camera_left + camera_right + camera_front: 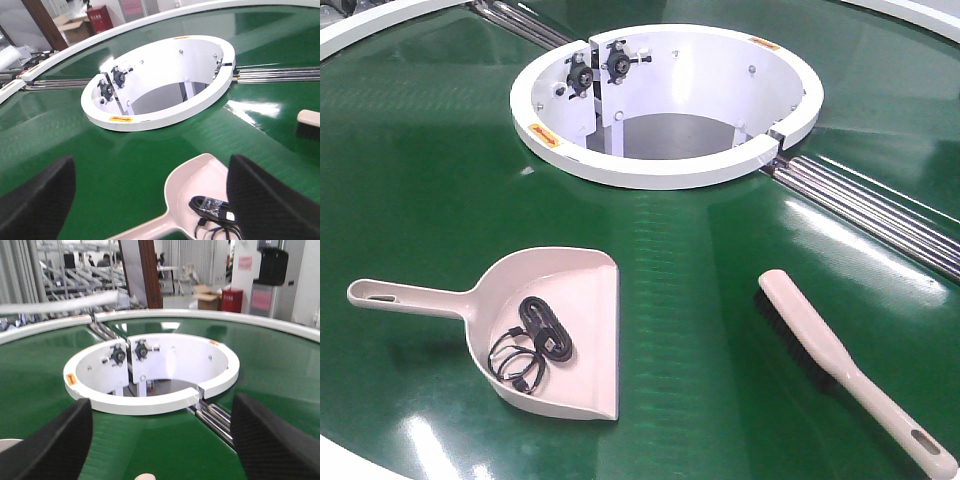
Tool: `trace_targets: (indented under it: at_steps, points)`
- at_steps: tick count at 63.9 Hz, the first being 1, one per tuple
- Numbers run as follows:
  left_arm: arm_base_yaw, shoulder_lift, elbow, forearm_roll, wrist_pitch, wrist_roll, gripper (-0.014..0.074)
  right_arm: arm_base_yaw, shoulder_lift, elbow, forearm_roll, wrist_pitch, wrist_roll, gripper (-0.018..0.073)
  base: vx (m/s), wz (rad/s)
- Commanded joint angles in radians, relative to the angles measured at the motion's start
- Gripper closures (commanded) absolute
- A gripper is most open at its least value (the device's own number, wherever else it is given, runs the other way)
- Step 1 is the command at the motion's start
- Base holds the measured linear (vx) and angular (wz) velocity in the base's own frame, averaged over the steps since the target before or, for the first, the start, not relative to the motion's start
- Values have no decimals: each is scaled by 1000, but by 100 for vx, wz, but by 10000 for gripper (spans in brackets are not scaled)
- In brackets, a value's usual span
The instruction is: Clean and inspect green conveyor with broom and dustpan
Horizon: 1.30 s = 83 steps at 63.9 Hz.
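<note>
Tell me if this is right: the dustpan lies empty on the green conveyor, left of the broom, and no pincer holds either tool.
One thing is wrong: the dustpan is not empty. The exterior front-facing view shows a coiled black cable inside it. The rest holds: it lies on the green conveyor, left of the broom, with neither tool held.

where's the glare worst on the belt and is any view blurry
Front view: sharp, with streaks of glare on the conveyor at the right and near edge; dustpan and broom cast soft shadows. Left wrist view: one bright patch right of the ring; the near claw pads are blurred. Right wrist view: softest overall, faint glare behind the ring, claw pads out of focus.
</note>
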Motion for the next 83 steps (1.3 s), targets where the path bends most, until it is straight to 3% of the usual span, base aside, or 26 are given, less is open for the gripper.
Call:
trace_targets:
  at_steps: [1, 14, 26, 39, 47, 54, 58, 83]
  points:
    - [-9, -99, 101, -31, -144, -26, 33, -6, -116, 48, 8, -69, -33, 10, 0, 0]
    - [-8, -236, 375, 70, -235, -107, 110, -6, -330, 264, -11, -88, -50, 10, 0, 0]
    - [-8, -236, 573, 63, -379, -144, 165, -6, -349, 390, -11, -141, -50, 10, 0, 0]
    - [-8, -236, 616, 63, -449, -144, 231, -6, -349, 394, -7, -124, -50, 31, 0, 0]
    - [-8, -236, 616, 63, -451, -144, 377, -6, -349, 394, -7, -110, -50, 181, 0, 0]
    - [-8, -236, 616, 63, -447, -144, 596, -6, -349, 394, -4, -110, -50, 434, 0, 0]
    - [-8, -236, 616, 63, -447, -143, 605, -6, -349, 394, -2, -110, -49, 578, 0, 0]
    - [-8, -236, 616, 63, -447, -143, 603, -6, -349, 394, 187, -125, -40, 569, 0, 0]
